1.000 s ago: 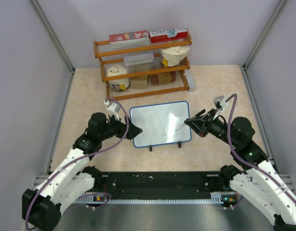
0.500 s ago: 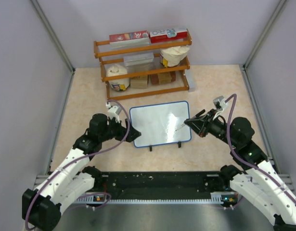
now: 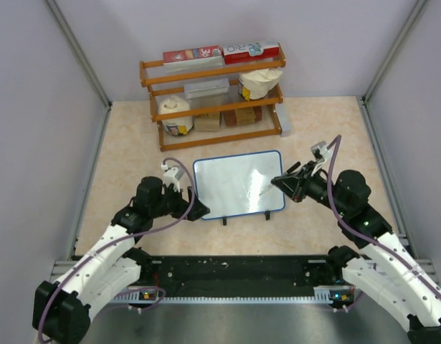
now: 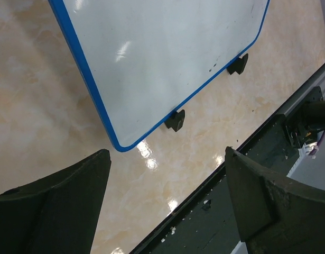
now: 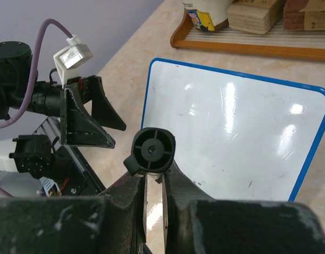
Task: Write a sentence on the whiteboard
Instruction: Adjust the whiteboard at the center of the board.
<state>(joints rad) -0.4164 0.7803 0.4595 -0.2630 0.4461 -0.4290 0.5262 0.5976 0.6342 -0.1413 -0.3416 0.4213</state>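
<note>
2 grippers are showing: left gripper w/ jaws spreading wide, right gripper clamping 1 marker. 1 whiteboard is lying btwn them, w/ 2 black feet sticking out along the edge nearest the arms' bases. Beyond both grippers, 1 wooden rack is carrying 2 boxes up top, 2 white tubs, 2 brown packs & 1 grey box. 2 purple cables are looping, 1 per wrist.
</note>
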